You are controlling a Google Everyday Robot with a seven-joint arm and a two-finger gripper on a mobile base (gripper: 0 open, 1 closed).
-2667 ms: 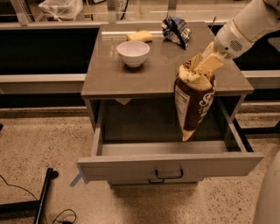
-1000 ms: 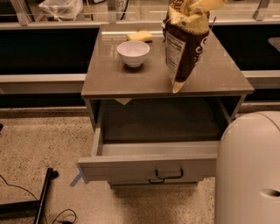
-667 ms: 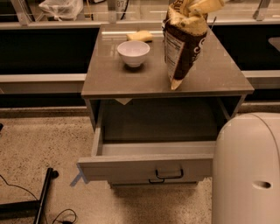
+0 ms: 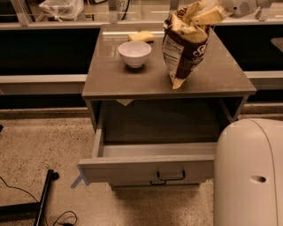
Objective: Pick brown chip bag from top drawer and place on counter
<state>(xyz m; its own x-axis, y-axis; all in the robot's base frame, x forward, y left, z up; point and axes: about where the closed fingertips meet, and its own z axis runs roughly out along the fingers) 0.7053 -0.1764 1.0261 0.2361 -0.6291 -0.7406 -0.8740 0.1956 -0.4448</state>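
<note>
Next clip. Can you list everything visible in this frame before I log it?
chip bag: one, dark brown with tan ends, hanging over the counter's right half
counter: one, grey-brown, topping the cabinet
drawer: one, grey, pulled open under the counter
bowl: one, white, on the counter left of the bag
sponge: one, yellow, behind the bowl
plastic bag: one, pale, top left
stand: one, dark, on the floor lower left
gripper: one, pale, top right, clamped on the bag's top
robot body: one, white, lower right
</note>
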